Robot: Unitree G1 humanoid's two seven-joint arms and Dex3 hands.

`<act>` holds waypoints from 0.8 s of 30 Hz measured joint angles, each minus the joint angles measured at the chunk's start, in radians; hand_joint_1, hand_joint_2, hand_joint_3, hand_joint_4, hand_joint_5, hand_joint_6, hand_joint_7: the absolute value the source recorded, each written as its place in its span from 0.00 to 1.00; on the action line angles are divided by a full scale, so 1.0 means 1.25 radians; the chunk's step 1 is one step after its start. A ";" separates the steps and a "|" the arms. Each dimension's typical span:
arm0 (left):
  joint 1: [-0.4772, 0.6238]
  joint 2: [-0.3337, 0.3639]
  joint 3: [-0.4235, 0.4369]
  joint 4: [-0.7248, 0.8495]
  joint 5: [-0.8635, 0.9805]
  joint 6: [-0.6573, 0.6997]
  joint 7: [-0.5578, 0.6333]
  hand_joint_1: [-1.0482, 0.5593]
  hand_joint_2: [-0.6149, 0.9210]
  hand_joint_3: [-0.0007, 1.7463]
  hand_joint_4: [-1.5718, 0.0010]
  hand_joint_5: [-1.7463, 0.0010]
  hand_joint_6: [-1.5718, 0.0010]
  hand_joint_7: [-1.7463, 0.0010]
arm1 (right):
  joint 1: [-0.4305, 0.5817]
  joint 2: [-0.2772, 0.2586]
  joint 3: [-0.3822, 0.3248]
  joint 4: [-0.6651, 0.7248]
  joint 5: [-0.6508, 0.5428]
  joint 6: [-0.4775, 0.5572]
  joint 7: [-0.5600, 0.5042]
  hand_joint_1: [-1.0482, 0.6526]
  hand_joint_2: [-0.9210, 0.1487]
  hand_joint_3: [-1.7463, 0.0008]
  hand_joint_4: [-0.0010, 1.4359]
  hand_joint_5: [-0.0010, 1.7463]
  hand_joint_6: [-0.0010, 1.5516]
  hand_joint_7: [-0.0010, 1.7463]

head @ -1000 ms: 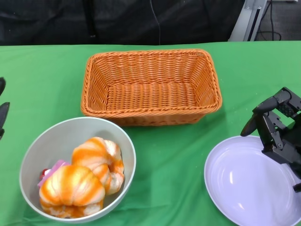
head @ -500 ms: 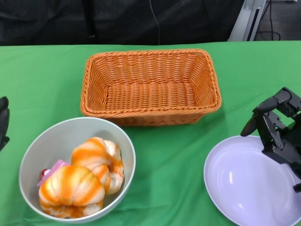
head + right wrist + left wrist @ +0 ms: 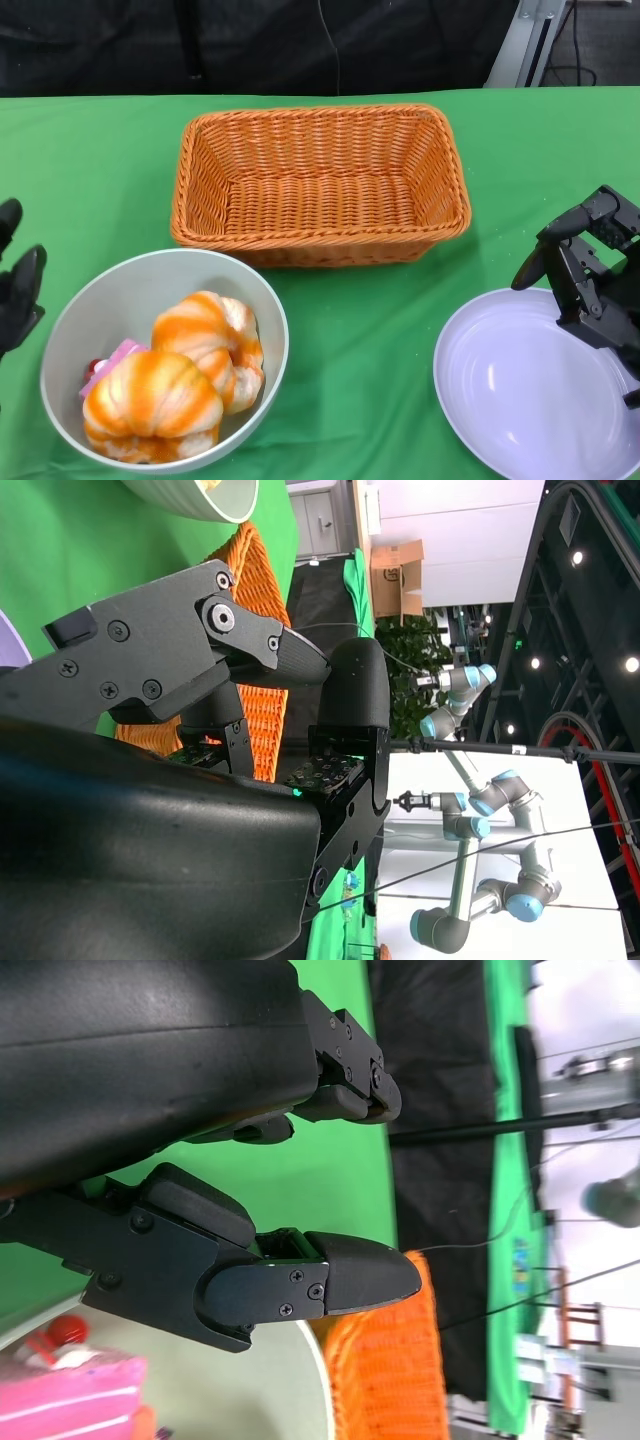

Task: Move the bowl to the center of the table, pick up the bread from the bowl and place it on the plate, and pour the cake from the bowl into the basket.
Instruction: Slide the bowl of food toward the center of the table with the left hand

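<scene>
A grey bowl (image 3: 150, 275) sits at the lower left of the green table and holds two orange-striped bread rolls (image 3: 170, 385) and a pink cake (image 3: 112, 360) tucked under them. My left hand (image 3: 15, 290) hovers just left of the bowl's rim, fingers apart, holding nothing. The cake (image 3: 60, 1400) and bowl rim (image 3: 300, 1380) show in the left wrist view below my fingers (image 3: 300, 1285). A pale lilac plate (image 3: 520, 395) lies at the lower right. My right hand (image 3: 585, 265) stays over its far edge, shut and empty.
An orange wicker basket (image 3: 320, 130) stands empty at the middle back of the table. Bare green cloth lies between bowl and plate. Beyond the table's far edge hangs a black backdrop.
My left hand has come in from the picture's left edge toward the bowl's rim. The right hand, bowl, plate and basket have not moved.
</scene>
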 measured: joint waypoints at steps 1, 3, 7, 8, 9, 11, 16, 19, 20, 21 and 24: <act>0.000 0.004 -0.005 -0.004 0.003 0.018 0.000 0.16 1.00 0.36 0.86 1.00 0.87 1.00 | 0.000 0.000 0.000 0.000 0.000 0.000 -0.001 0.57 0.15 0.51 0.55 0.96 0.43 0.82; 0.000 0.010 -0.008 -0.013 0.009 0.050 0.001 0.16 1.00 0.36 0.86 1.00 0.87 1.00 | 0.000 0.000 0.000 0.000 0.000 -0.001 -0.001 0.57 0.16 0.51 0.55 0.97 0.43 0.82; 0.000 0.014 -0.008 -0.023 0.018 0.087 0.021 0.17 1.00 0.37 0.85 0.99 0.86 1.00 | 0.000 0.000 0.000 0.000 0.000 -0.002 0.000 0.56 0.15 0.51 0.54 0.97 0.43 0.82; 0.000 0.014 -0.008 -0.023 0.021 0.093 0.027 0.17 1.00 0.37 0.85 0.99 0.86 1.00 | 0.000 0.000 0.000 0.000 0.000 -0.002 0.001 0.56 0.15 0.51 0.54 0.97 0.43 0.82; 0.000 0.014 -0.008 -0.023 0.025 0.096 0.032 0.18 1.00 0.37 0.85 0.99 0.86 1.00 | 0.000 0.000 0.000 0.000 0.000 -0.002 0.001 0.56 0.15 0.52 0.55 0.96 0.43 0.82; 0.000 0.014 -0.007 -0.023 0.028 0.106 0.045 0.18 1.00 0.37 0.84 0.99 0.85 0.99 | 0.000 0.000 0.000 0.000 0.000 -0.002 0.000 0.56 0.15 0.52 0.55 0.96 0.43 0.82; 0.000 0.014 -0.009 -0.031 0.036 0.154 0.069 0.18 1.00 0.37 0.85 0.99 0.87 1.00 | 0.000 0.000 0.001 0.000 0.000 -0.002 -0.001 0.57 0.14 0.52 0.55 0.96 0.43 0.82; 0.000 0.019 -0.020 -0.036 0.048 0.173 0.070 0.19 1.00 0.37 0.85 1.00 0.87 1.00 | 0.000 0.000 0.001 0.000 0.000 -0.002 0.000 0.56 0.15 0.52 0.55 0.97 0.43 0.83; 0.000 0.021 -0.024 -0.037 0.056 0.178 0.070 0.18 1.00 0.37 0.85 1.00 0.87 1.00 | 0.000 0.000 0.001 0.000 0.000 -0.002 0.000 0.56 0.15 0.51 0.55 0.97 0.43 0.83; 0.000 0.023 -0.027 -0.038 0.060 0.182 0.070 0.18 1.00 0.37 0.85 1.00 0.87 1.00 | 0.000 0.000 0.001 0.000 0.000 -0.002 0.000 0.56 0.15 0.51 0.55 0.97 0.43 0.83; -0.001 0.026 -0.029 -0.041 0.060 0.198 0.068 0.19 1.00 0.37 0.85 1.00 0.87 1.00 | 0.000 0.000 0.001 0.000 0.000 -0.003 0.001 0.56 0.16 0.51 0.55 0.97 0.43 0.83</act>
